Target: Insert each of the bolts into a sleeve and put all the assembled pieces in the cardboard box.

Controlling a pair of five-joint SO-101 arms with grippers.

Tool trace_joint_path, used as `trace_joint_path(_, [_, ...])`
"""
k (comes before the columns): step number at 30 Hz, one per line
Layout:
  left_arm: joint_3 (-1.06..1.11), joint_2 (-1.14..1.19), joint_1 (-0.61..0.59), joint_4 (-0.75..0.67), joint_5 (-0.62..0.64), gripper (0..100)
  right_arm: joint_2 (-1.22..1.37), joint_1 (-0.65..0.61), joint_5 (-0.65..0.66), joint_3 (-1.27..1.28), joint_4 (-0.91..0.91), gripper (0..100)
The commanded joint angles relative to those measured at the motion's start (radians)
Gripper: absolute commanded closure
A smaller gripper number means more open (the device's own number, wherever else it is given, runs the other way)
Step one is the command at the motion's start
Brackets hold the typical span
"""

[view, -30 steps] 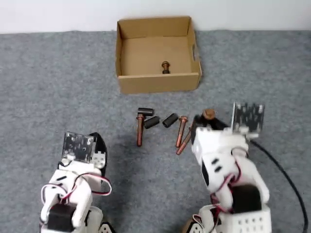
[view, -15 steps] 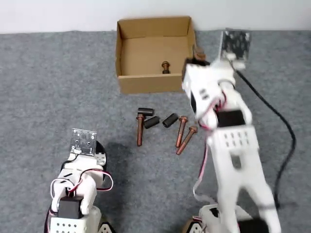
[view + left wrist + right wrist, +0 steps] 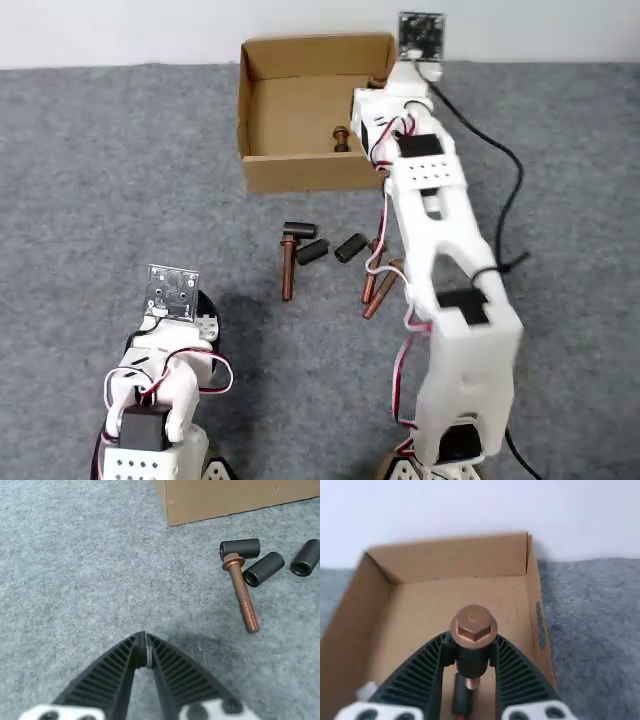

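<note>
My right gripper is shut on a copper bolt sitting in a black sleeve, held above the inside of the cardboard box. In the high view the right arm stretches over the box's right side. An assembled piece lies on the box floor. On the carpet in front of the box lie three loose sleeves and three bolts. My left gripper is shut and empty, low over the carpet, short of one bolt.
Grey carpet covers the table. A black cable trails to the right of the right arm. The left arm's base sits at the near left. A white wall runs behind the box.
The right arm has swung from beside the loose bolts out over the box, carrying the bolt and sleeve. The left arm moved down a little, then stayed still.
</note>
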Motion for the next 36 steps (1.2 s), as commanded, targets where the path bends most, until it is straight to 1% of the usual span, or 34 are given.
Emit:
trace_joint_path(1, [-0.007,-0.002,-0.006,-0.002,-0.011,100,0.15,0.007,0.068,-0.195,0.027,99.1])
trace_joint_path(3, [-0.007,0.0,-0.006,-0.002,-0.011,100,0.24,0.007,0.104,-0.269,0.091,99.1])
trace_joint_path(7, [-0.005,0.0,-0.006,-0.003,-0.011,100,0.375,0.008,0.114,-0.434,0.228,97.6])
trace_joint_path(11, [-0.005,0.0,-0.006,-0.003,-0.011,100,0.472,0.005,0.109,-0.609,0.378,83.8])
trace_joint_path(13, [-0.005,0.0,-0.006,-0.003,-0.011,100,0.501,0.001,0.109,-0.694,0.45,81.2])
trace_joint_path(17, [-0.005,0.0,-0.006,-0.003,-0.012,100,0.533,-0.015,0.109,-0.881,0.575,84.7])
trace_joint_path(21, [-0.005,0.0,-0.008,-0.003,-0.012,100,0.538,-0.033,0.107,-1.045,0.704,91.5])
trace_joint_path(25, [-0.005,0.0,-0.008,-0.003,-0.014,100,0.536,-0.048,0.107,-1.175,0.869,99.0])
trace_joint_path(28, [-0.005,0.0,-0.02,-0.005,-0.017,100,0.538,-0.061,0.106,-1.257,1.003,98.9])
trace_joint_path(33, [-0.005,0.0,-0.084,-0.023,-0.012,100,0.513,-0.074,0.104,-1.264,1.178,99.0])
trace_joint_path(36, [-0.005,0.0,-0.089,-0.021,-0.012,100,0.493,-0.084,0.044,-1.264,1.264,99.0])
